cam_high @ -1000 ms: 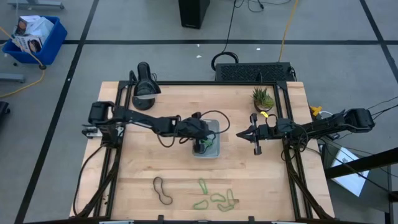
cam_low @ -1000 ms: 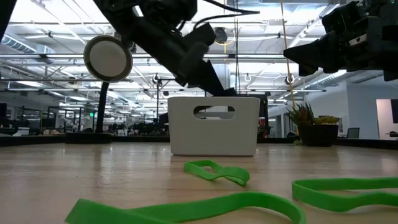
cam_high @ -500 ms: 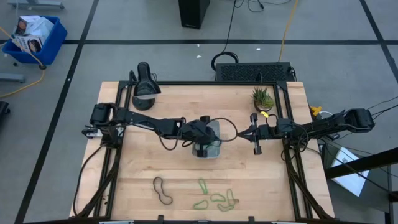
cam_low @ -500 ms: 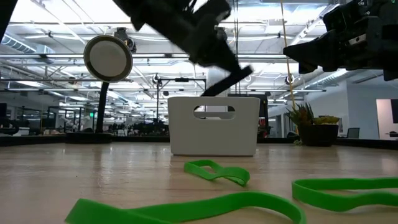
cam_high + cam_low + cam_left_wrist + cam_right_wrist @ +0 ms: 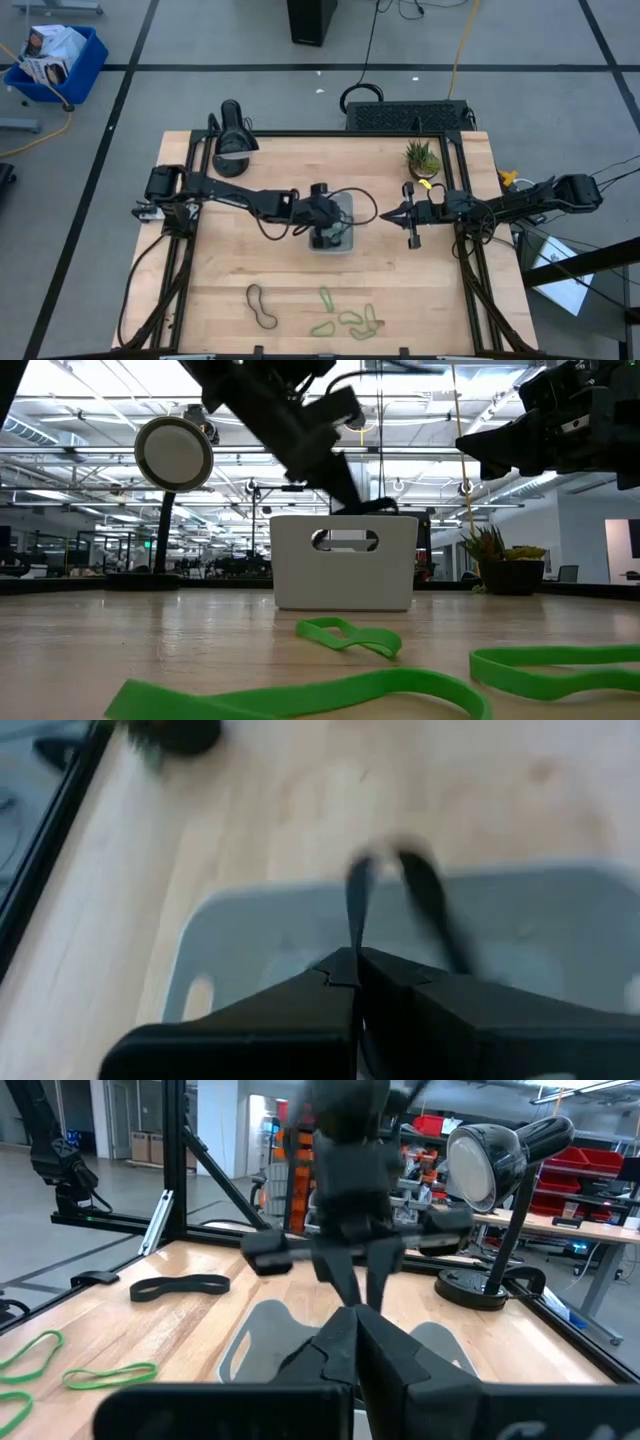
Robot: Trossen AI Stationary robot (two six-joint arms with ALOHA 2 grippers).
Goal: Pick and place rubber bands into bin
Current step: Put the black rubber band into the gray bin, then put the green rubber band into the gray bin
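The bin (image 5: 347,203), a small pale tray, stands at the table's middle; the low view shows its wall (image 5: 345,575). My left gripper (image 5: 321,237) hangs over it, shut on a dark rubber band (image 5: 425,895) whose loop reaches out past the fingertips over the bin's inside. One dark band (image 5: 262,305) and several green bands (image 5: 350,320) lie flat near the table's near edge. My right gripper (image 5: 384,215) waits shut in the air just right of the bin. My left gripper pinches the dark band at one spot of its loop (image 5: 353,925) between the two fingertips. The fingers slant down from the table's left, just above the bin's rim (image 5: 375,510). Whether the loop's far end touches the bin's floor, I cannot tell.
A black desk lamp (image 5: 232,140) stands at the far left and a small potted plant (image 5: 422,156) at the far right. Green bands (image 5: 350,637) lie between the low camera and the bin. Bare wood lies left of the bin.
My left gripper, shut throughout, rose from just above the bin and tipped toward level, swinging a little toward the table's right, then came back down to just above the bin's rim.
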